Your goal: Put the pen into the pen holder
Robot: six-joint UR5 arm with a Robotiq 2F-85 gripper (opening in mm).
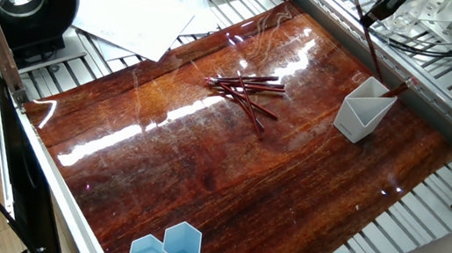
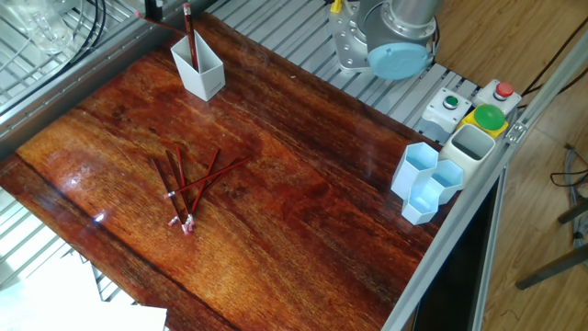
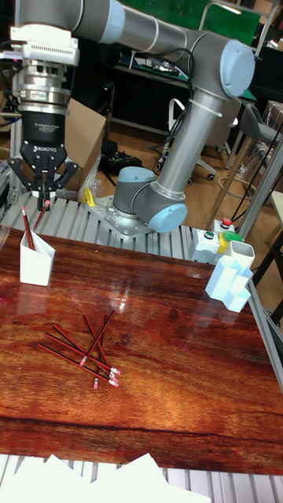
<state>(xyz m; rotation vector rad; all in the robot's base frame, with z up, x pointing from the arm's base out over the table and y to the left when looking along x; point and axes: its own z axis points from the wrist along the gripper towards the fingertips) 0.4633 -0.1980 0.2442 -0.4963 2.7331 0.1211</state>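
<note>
Glossy wooden table (image 1: 227,180): one pen (image 3: 28,229) stands in the white pen holder (image 3: 35,261), far left. Claw (image 3: 44,196) above it, fingers closed. Loose pens (image 3: 82,352) left mid-table.

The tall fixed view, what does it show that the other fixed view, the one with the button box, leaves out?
Only the tall view shows the gripper whole, fingers hanging above and just behind the pen holder, plus the arm's upper joints. Only the button-box view shows the wire rack at upper left. Both show the pen standing in the holder, the loose pens on the table, the light blue honeycomb cups and the button box.
</note>
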